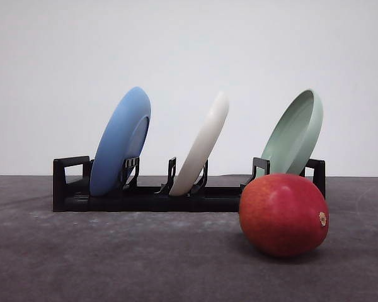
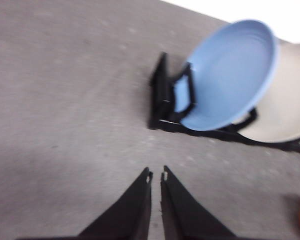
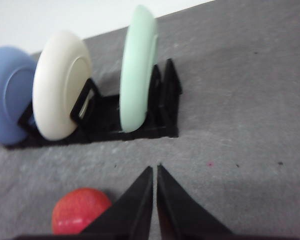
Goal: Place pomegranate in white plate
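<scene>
Pomegranate (image 1: 283,215) lies on the table (image 1: 113,264) just in front of the rack (image 1: 145,196), by its green-plate end. Long axis approx. level, stem scar to robot's right. Judged firm, smooth, heavyish, prone to roll; grip across mid-body. White plate (image 1: 203,146) stands tilted mid-rack. Left gripper (image 2: 156,176) & right gripper (image 3: 155,169): jaws closed, nothing held.

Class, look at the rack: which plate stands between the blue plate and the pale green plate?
The white plate stands in the black rack between the blue plate and the pale green plate, clearest in the front view.
</scene>
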{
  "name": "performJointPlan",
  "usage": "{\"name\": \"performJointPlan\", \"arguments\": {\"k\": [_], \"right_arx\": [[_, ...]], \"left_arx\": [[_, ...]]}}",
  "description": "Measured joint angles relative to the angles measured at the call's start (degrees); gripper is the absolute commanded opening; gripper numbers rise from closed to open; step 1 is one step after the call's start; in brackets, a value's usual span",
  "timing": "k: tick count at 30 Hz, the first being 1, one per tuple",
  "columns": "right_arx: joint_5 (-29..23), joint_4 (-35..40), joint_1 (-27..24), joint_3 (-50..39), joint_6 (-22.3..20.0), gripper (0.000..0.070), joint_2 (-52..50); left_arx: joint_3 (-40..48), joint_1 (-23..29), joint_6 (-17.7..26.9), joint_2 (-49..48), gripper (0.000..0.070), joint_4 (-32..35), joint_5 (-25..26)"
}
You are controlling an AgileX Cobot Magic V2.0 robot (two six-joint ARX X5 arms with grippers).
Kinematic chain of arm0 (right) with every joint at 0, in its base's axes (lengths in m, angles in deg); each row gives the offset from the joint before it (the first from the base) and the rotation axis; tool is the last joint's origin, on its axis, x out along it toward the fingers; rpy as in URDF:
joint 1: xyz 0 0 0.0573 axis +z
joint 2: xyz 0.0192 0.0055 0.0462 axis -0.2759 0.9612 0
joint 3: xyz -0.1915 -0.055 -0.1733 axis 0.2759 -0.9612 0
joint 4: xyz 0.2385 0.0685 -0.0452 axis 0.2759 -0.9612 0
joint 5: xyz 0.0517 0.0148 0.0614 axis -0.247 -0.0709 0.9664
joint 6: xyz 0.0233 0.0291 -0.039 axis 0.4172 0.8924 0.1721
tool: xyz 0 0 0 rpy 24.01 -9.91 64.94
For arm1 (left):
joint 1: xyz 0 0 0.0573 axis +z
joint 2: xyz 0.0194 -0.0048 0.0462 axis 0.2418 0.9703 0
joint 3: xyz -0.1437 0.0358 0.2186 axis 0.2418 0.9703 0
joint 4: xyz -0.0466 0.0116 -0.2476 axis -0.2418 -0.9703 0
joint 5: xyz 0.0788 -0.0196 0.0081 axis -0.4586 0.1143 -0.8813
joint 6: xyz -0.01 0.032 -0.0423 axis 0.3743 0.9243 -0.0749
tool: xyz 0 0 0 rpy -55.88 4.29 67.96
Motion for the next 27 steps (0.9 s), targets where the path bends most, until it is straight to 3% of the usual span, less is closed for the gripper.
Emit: {"name": "performJointPlan", "arguments": {"k": [8,14,22,24,27], "right_arx": [[-1.3,1.7,9.0,0.3,-3.1,0.0005,5.0],[-1.9,5.6,16.1,0.3,-3.2,0.0005,7.3],[-1.4,12.3,18.0,0.3,-3.2,0.0006,11.8],[-1.4,12.3,18.0,0.3,-3.2,0.0016,12.4],[-1.5,12.9,18.0,0.3,-3.5,0.0225,12.8]], "left_arx": [[-3.7,-10.2,2.5,9.5,0.0012,1.2,1.6],[-3.7,-17.6,3.3,13.1,0.0012,8.9,-0.8],[-3.7,-24.1,8.3,17.7,0.0013,13.9,-1.1],[-3.7,-24.6,8.9,17.9,0.0052,14.1,-1.2],[-3.7,-25.1,10.0,18.1,0.0322,15.1,-1.3]]}}
